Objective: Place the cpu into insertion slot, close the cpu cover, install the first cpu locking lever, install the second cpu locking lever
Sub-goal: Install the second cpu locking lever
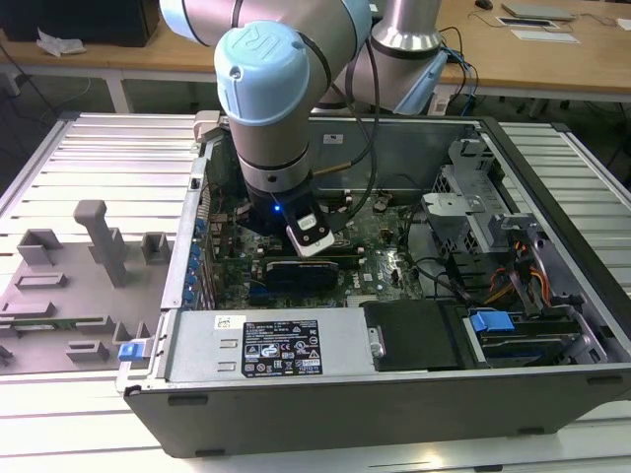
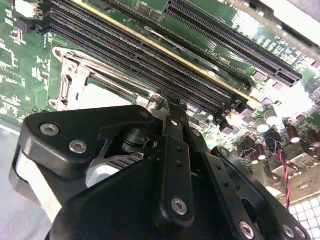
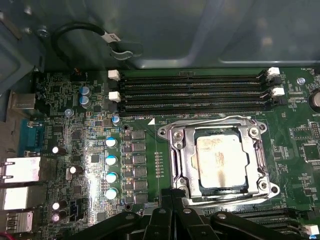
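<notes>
The cpu (image 3: 220, 159) lies flat in the insertion slot (image 3: 265, 189), its silvery top showing through the window of the cpu cover (image 3: 181, 150). The cover is down over it. A thin metal locking lever (image 3: 210, 121) runs along the socket's side toward the memory slots. My gripper (image 3: 172, 200) is shut, its black fingertips pressed together at the socket's edge on the side away from those slots. In the second wrist view the gripper (image 2: 164, 106) ends right beside the socket frame (image 2: 67, 85). In the exterior view the arm's wrist (image 1: 276, 148) reaches down into the computer case.
Long black memory slots (image 3: 195, 92) lie beside the socket, and a column of capacitors (image 3: 111, 160) stands close by. A black cable (image 3: 75, 35) loops near the case wall. The open case (image 1: 296, 414) holds a power supply (image 1: 286, 345) and drive bays (image 1: 513, 256). A grey fixture tray (image 1: 89, 256) sits at the exterior view's left.
</notes>
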Robot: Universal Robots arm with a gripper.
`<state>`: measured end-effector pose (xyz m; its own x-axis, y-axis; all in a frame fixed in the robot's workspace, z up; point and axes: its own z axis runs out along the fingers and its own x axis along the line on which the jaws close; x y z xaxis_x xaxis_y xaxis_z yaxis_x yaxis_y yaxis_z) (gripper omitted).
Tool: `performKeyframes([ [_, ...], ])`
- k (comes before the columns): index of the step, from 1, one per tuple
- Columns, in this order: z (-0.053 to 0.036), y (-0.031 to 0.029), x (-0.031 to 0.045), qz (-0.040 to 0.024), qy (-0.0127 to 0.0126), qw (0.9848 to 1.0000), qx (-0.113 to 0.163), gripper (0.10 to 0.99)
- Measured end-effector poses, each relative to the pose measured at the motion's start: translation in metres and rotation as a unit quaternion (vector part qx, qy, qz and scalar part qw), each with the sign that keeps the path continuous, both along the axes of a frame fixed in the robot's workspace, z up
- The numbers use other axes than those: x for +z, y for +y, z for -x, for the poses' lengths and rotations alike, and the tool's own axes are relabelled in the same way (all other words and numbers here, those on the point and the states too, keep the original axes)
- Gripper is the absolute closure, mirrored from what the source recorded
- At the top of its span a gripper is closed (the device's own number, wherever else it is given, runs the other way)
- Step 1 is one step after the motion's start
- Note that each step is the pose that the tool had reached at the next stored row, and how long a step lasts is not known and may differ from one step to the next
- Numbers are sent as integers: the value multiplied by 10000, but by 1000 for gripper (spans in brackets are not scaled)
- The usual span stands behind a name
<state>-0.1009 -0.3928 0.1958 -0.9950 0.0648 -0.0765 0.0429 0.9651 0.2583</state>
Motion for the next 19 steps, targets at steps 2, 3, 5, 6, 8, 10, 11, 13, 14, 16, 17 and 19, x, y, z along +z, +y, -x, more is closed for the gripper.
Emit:
performKeyframes([
  [2, 0, 2, 5, 0, 0, 10000, 0, 980],
  [3, 0, 3, 16, 0, 0, 10000, 0, 980],
  [5, 0, 5, 58, 0, 0, 10000, 0, 980],
  [6, -1, 5, 93, 0, 0, 10000, 0, 980],
  [8, -4, 5, 169, 0, 0, 10000, 0, 980],
  [10, -6, 5, 220, 2, 0, 10000, 0, 980],
  [11, -10, 5, 242, 17, 0, 10000, 0, 980],
  [13, -25, 6, 267, 131, 3, 9999, 0, 980],
  [14, -46, 5, 277, 236, 9, 9997, -1, 980],
  [16, -113, 6, 277, 253, 17, 9997, -9, 980],
  [17, -143, 5, 278, 254, 22, 9997, -10, 980],
  [19, -206, 5, 278, 255, 33, 9997, -13, 980],
])
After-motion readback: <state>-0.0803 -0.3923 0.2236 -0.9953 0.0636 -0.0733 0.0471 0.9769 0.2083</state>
